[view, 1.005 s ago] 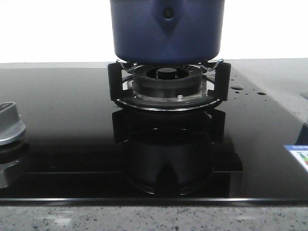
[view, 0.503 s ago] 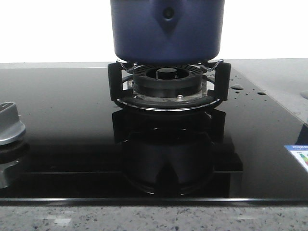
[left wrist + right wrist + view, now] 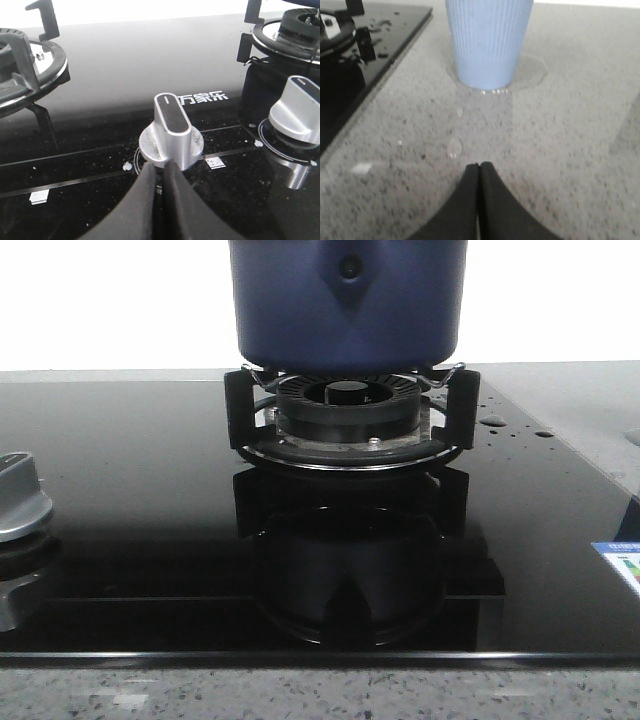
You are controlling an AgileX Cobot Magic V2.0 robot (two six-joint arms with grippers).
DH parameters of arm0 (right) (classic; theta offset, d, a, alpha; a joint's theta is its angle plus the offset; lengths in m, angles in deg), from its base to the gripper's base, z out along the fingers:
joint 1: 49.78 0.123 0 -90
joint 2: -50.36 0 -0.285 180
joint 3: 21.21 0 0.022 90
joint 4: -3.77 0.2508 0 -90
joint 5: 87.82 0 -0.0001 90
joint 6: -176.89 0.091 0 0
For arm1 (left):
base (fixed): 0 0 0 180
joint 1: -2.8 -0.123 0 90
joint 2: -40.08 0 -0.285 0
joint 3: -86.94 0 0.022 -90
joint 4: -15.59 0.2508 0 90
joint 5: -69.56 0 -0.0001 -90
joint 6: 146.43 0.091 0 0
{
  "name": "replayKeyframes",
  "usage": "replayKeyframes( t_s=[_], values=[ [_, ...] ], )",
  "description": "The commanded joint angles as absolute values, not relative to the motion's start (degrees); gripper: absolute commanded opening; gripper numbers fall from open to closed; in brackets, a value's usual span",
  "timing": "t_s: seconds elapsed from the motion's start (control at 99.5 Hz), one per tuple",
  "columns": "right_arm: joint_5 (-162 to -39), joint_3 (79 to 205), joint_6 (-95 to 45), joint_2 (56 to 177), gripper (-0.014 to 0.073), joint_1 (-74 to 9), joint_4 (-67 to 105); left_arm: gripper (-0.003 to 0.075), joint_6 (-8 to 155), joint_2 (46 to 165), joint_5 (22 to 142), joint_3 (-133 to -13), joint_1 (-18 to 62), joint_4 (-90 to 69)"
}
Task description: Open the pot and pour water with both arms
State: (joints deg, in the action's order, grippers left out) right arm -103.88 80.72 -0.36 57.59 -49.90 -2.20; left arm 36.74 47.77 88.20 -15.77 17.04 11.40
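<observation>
The dark blue pot stands on the black burner grate at the middle back of the hob; its top and lid are cut off by the frame. Neither gripper shows in the front view. In the left wrist view my left gripper is shut and empty, its tips just in front of a silver stove knob. In the right wrist view my right gripper is shut and empty over the speckled grey counter, a short way from a light blue ribbed cup.
A second silver knob sits beside the first on the black glass hob. Another burner grate lies across the hob. Water drops and a wet ring lie around the cup on the counter. A knob shows at the hob's left.
</observation>
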Motion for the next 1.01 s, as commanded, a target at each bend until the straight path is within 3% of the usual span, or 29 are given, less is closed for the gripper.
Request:
replayKeyframes(
  t_s=[0.0,0.201,0.332,0.523,0.884,0.995],
  values=[
    [-92.1,79.3,-0.4,56.4,-0.0071,-50.3,0.1,-0.002,36.3,46.0,83.4,-13.1,16.9,10.0],
    [-74.5,79.4,2.1,56.4,-0.0071,-50.3,25.6,-0.002,36.3,46.0,70.0,-13.2,17.1,-14.0],
    [-73.5,80.5,2.1,56.4,-0.0071,-50.3,32.4,-0.002,36.3,46.0,62.8,-13.4,17.1,-30.8],
    [-82.3,86.8,2.1,56.4,-0.0071,-50.3,32.5,-0.002,36.3,46.0,61.8,-14.3,17.1,-39.1],
    [-118.0,102.5,2.0,66.8,-0.0071,-50.3,31.7,-0.002,37.0,57.8,88.1,-27.6,17.1,-25.6],
    [-127.0,107.6,2.0,71.5,-0.0071,-50.3,31.7,-0.002,44.6,64.4,96.9,-33.6,17.1,-26.6]
  ],
)
